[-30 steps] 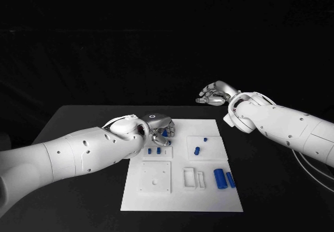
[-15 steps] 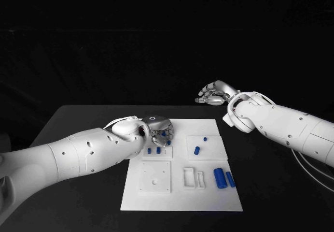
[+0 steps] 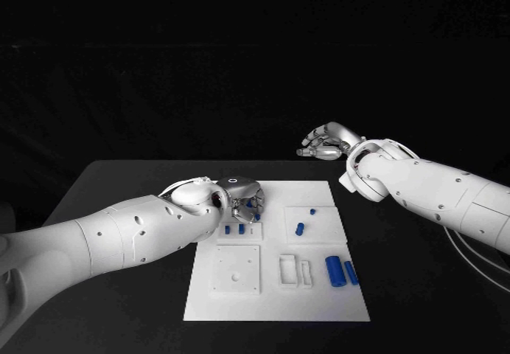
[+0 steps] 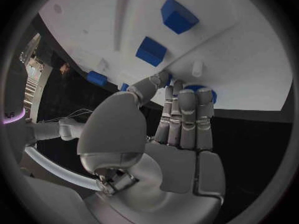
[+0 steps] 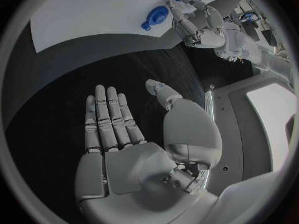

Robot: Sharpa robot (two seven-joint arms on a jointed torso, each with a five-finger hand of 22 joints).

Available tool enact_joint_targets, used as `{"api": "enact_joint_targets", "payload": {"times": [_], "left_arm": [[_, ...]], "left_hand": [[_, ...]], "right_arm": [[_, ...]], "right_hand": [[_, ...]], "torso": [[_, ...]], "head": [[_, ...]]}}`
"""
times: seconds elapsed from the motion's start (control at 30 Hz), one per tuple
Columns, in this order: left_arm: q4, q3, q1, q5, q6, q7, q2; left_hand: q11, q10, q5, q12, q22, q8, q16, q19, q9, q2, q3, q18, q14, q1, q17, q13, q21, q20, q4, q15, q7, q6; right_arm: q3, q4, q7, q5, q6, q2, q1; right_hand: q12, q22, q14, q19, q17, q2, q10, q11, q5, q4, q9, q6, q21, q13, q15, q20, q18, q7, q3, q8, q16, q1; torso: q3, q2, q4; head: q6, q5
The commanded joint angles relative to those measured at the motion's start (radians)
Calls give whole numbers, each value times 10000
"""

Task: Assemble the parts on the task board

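- The left hand (image 3: 242,198) is seen over the far left part of the task board (image 3: 278,310), its fingers curled down onto the board.
- In the left wrist view the fingertips (image 4: 184,92) are still part open at a blue part (image 4: 201,90) at the board's edge; the part is not yet grasped between thumb and fingers.
- Two small blue parts (image 3: 235,230) are stood in a raised block just nearer than that hand.
- A square white plate (image 3: 236,270) with holes is set in the near left of the board.
- Toward the middle, a white frame (image 3: 295,271) lies beside two blue cylinders (image 3: 341,272), which lie side by side.
- Beyond them, a blue piece (image 3: 302,228) and a smaller blue peg (image 3: 314,214) are found on a raised square.
- The right hand (image 3: 327,142) is held above the black table (image 3: 127,181) past the board's far right corner, released, fingers straight and apart, nothing in it.
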Motion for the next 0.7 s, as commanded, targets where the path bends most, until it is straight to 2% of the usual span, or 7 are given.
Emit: {"api": "enact_joint_targets", "payload": {"times": [0.03, 0.43, 0.7], "left_arm": [[-8, -12, -57, -20, 238, 103, 46], [-36, -12, -76, 126, 610, 31, 112], [-100, -12, -90, 126, 844, -4, 124]], "left_hand": [[-12, 74, -25, -66, 214, -19, 82, 82, -16, 123, 4, 712, 91, -22, 17, -14, 52, -38, 73, 2, 24, 63], [3, 46, -141, -278, 211, -125, 289, 221, -83, 31, -89, 776, 302, -121, 69, -94, 236, -69, 39, 11, 64, 1], [-56, 297, -127, -292, 196, -10, 389, 257, -46, 266, -57, 821, 431, -107, 77, -94, 310, -79, 20, -41, -47, 295]], "right_arm": [[2, 23, 100, -15, 75, 4, -1], [2, 35, 100, -15, 78, 2, -1], [2, 38, 101, -15, 79, -1, -1]], "right_hand": [[34, 12, -72, -38, -13, -34, 5, 39, 68, 52, -14, -57, -62, -15, 3, 24, 134, 198, -25, 48, -42, -43], [35, 18, -73, -39, -14, -33, 4, 39, 74, 51, -16, -59, -66, -19, 3, 24, 136, 197, -29, 50, -42, -38], [37, 22, -74, -39, -14, -30, 4, 39, 79, 51, -17, -59, -69, -23, 4, 25, 137, 197, -30, 51, -42, -36]], "torso": [[-2, -2, 6], [-1, -1, 6], [-1, -6, 8]], "head": [[-16, -8], [-24, -20], [-39, -32]]}}
